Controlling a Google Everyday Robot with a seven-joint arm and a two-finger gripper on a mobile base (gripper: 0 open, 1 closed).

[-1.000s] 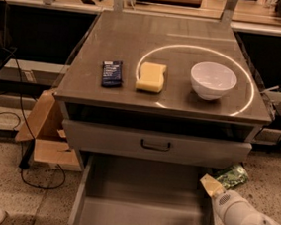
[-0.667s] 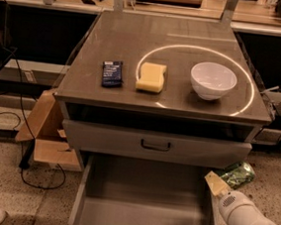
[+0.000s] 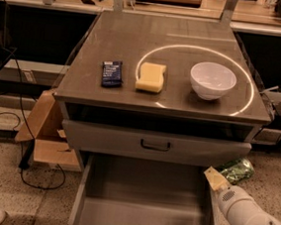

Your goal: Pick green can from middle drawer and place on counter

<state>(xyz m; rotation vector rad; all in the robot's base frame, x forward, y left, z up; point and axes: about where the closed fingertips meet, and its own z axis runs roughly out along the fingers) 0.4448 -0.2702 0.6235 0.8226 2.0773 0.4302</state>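
A white robot arm (image 3: 249,222) reaches in from the lower right of a grey metal cabinet, its claw (image 3: 225,175) closed on the green can (image 3: 238,170), with one tan finger (image 3: 215,178) pressed against the can's left side. The can sits at the claw's tip, tilted. It is outside the middle drawer (image 3: 140,219), just beyond its right wall and above the speckled floor (image 3: 274,172), level with the lower edge of the closed drawer front (image 3: 127,142) above. The middle drawer is pulled wide open and its flat floor is bare. The closed drawer front carries a dark handle (image 3: 156,145). On the worktop (image 3: 137,39), where a thin bright ring of light (image 3: 248,77) is reflected, three items stand in a row near the front edge: a dark blue snack packet (image 3: 112,73) on the left, a yellow sponge (image 3: 151,77) in the middle and a white bowl (image 3: 213,80) on the right, all apart from one another. An open cardboard box (image 3: 43,137) rests on the floor against the cabinet's left side, with a dark cable (image 3: 26,161) trailing beside it.
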